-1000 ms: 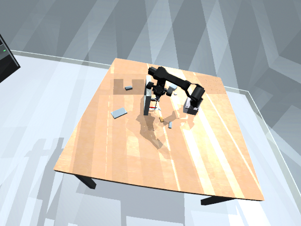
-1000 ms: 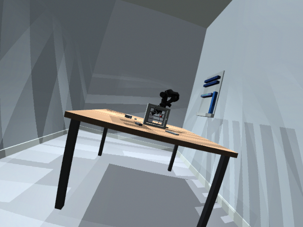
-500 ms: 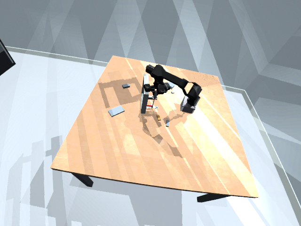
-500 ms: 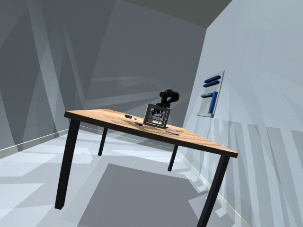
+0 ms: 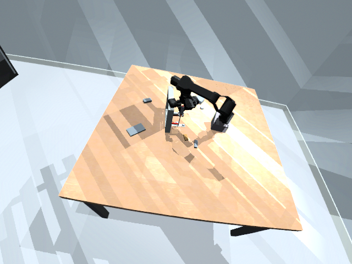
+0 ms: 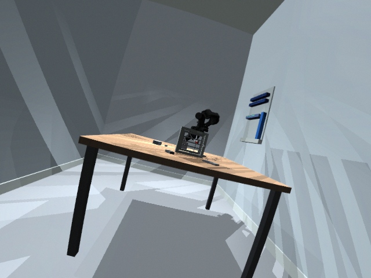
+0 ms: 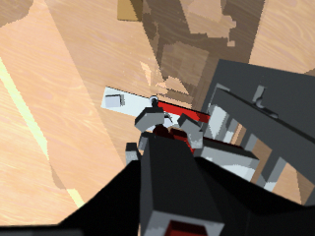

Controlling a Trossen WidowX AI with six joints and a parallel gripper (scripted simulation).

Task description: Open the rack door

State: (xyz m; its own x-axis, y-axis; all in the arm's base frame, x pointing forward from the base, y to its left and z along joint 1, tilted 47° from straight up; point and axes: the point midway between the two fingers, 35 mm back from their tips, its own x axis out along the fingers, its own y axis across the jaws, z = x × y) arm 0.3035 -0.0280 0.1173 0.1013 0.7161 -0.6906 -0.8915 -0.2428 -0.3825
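The grey rack frame [image 5: 169, 122] [image 6: 178, 142] [image 7: 295, 93] stands upright on the table. Short white and red pieces [image 5: 174, 124] [image 7: 182, 111] stick out from its robot side; a white bar [image 7: 129, 101] with a small block shows beyond the fingertips in the wrist view. My gripper [image 5: 181, 110] [image 7: 166, 166] points down beside the frame and is shut on the handle, a thin upright dark rod [image 5: 179, 120]. The arm and fingers hide most of the grip. The door's angle and how far the handle is turned cannot be told clearly.
A flat grey plate [image 5: 136, 129] [image 6: 210, 162] and a small dark block [image 5: 147, 100] [image 6: 169, 152] lie beyond the frame. A brown block [image 5: 185, 137] [image 7: 129, 10] and a grey piece [image 5: 196, 143] lie nearer the arm base [image 5: 219, 125]. A grey block [image 6: 156, 142] lies on the arm's other side.
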